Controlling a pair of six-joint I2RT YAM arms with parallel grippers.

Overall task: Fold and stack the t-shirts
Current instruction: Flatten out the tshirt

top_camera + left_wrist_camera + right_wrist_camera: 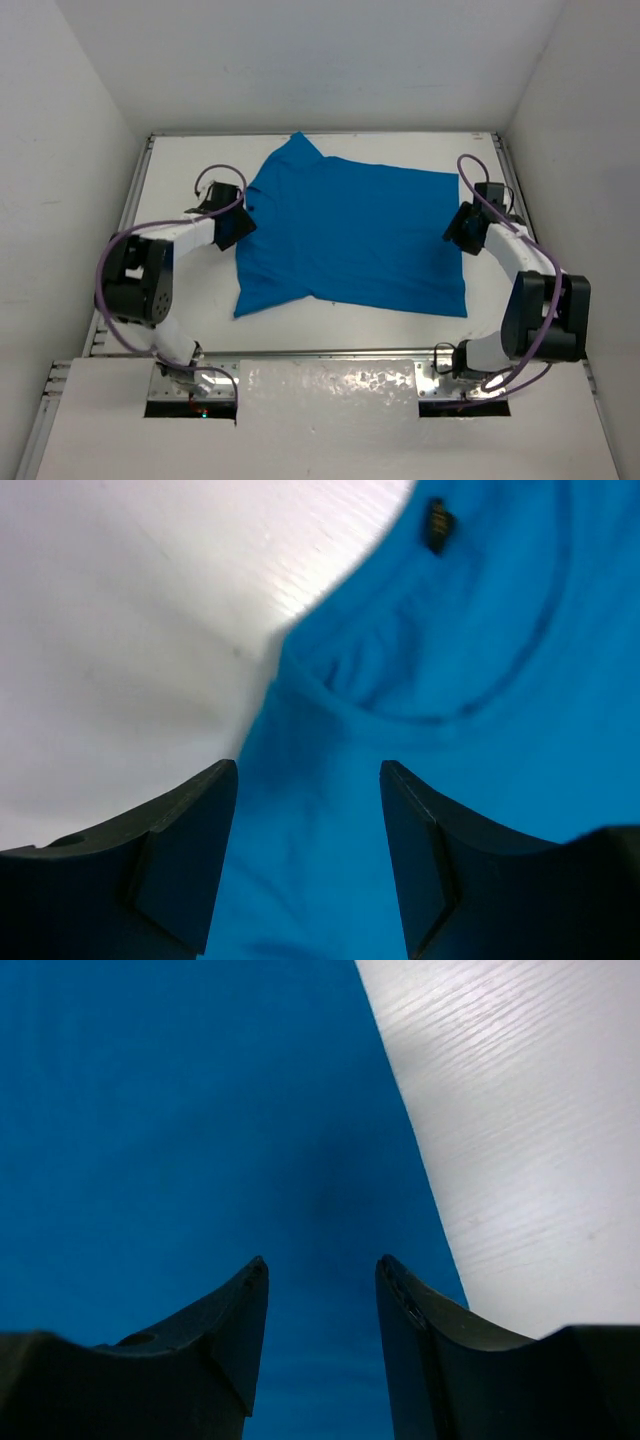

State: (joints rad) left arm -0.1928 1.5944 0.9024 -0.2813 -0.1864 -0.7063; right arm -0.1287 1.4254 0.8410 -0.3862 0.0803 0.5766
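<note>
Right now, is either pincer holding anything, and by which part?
Nothing is held. The left pincer and the right pincer both stand open over the shirt, with no cloth pinched between them.

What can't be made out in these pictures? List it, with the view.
- Top view: the tips of the left claw and right claw, too small, under their own wrists.
- Left wrist view: the tag at the t-shirt collar, blurred, unreadable.
- Right wrist view: the t-shirt's outline, cut off by the picture's edges.
</note>
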